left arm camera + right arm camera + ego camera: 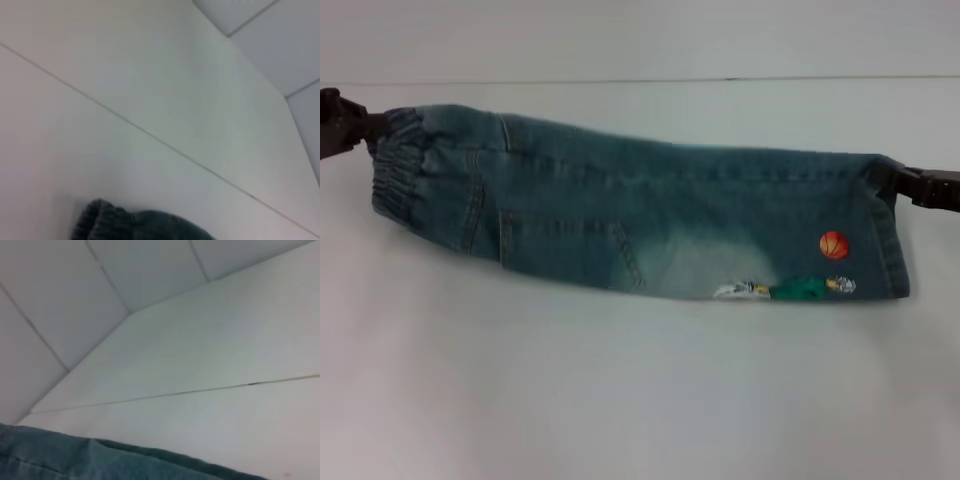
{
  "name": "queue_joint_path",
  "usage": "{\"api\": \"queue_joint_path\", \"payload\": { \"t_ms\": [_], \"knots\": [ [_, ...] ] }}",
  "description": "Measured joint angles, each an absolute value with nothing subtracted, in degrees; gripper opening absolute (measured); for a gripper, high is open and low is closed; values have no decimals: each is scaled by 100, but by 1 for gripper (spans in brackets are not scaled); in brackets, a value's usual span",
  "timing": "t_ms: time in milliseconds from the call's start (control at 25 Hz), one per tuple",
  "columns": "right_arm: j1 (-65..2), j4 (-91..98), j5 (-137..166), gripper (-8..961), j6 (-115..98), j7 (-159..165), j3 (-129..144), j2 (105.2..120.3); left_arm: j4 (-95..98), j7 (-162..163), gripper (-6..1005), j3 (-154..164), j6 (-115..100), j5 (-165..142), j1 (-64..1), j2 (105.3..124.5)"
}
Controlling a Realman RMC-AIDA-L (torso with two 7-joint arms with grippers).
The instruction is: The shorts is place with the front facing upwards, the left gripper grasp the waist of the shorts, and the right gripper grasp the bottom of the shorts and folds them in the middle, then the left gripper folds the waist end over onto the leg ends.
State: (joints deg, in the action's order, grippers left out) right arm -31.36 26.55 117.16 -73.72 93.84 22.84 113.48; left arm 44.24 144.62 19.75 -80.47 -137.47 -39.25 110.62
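The blue denim shorts [650,220] stretch across the middle of the head view, folded lengthwise, with an orange ball patch [833,244] and a green figure patch near the leg end. The elastic waist [400,170] is at the left, the leg hems at the right. My left gripper [368,130] is shut on the waist's upper corner. At the upper corner of the leg end, my right gripper [892,183] is shut on the fabric. The shorts hang taut between them. The waistband [107,222] shows in the left wrist view, and denim [75,457] in the right wrist view.
A white table [640,400] lies under the shorts, with open surface in front of them. A seam in its top runs across the top of the head view, with more of the table top behind.
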Motion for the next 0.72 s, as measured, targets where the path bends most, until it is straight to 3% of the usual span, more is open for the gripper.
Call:
{"api": "queue_joint_path", "payload": {
  "t_ms": [280, 720],
  "knots": [
    [-3222, 2637, 11660, 43, -6684, 9347, 2285, 11611, 4097, 14034, 43, 1988, -7502, -13308, -3918, 11210],
    [-3289, 2467, 11337, 43, -6062, 9029, 2287, 11733, 3909, 13596, 48, 2110, -6731, -13244, -3965, 11361]
  ]
}}
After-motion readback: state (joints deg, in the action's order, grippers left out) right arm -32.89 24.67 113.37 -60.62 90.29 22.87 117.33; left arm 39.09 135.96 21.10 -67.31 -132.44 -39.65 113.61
